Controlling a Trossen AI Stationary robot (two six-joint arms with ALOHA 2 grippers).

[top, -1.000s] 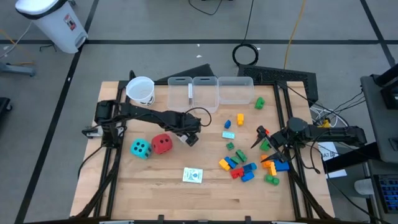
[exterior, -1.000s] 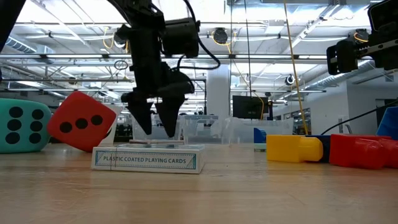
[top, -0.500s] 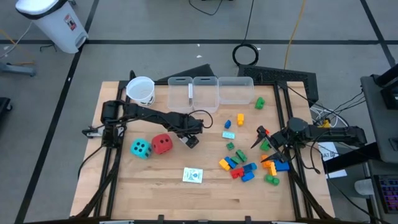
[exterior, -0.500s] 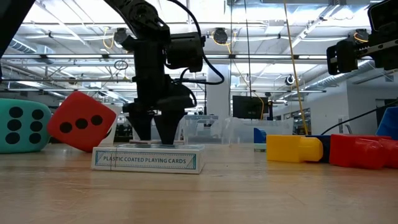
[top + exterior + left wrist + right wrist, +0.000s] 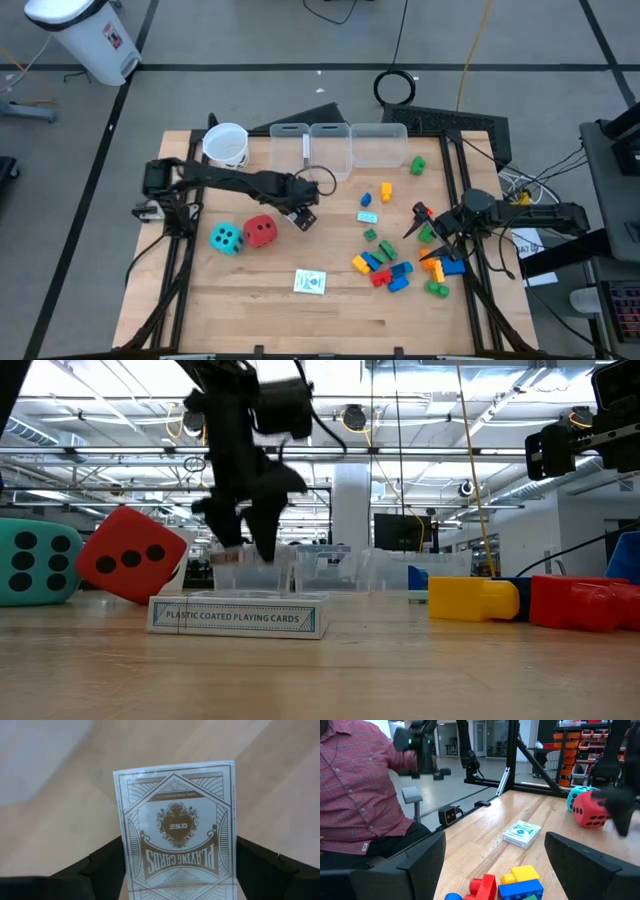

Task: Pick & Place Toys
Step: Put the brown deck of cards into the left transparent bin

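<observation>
Left gripper [image 5: 177, 870] clamping card pack [image 5: 177, 827] across its width, right gripper [image 5: 492, 855] open

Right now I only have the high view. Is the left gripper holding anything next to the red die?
Observer: Yes. The left wrist view shows a white card pack with gold print held in the left gripper.
Operator: Is it off the table?
Observer: In the low view it hangs above the tabletop, behind the second pack, which lies flat.
Operator: Anyone nearby?
Observer: The right wrist view shows a person in a red plaid shirt beside the table.
</observation>
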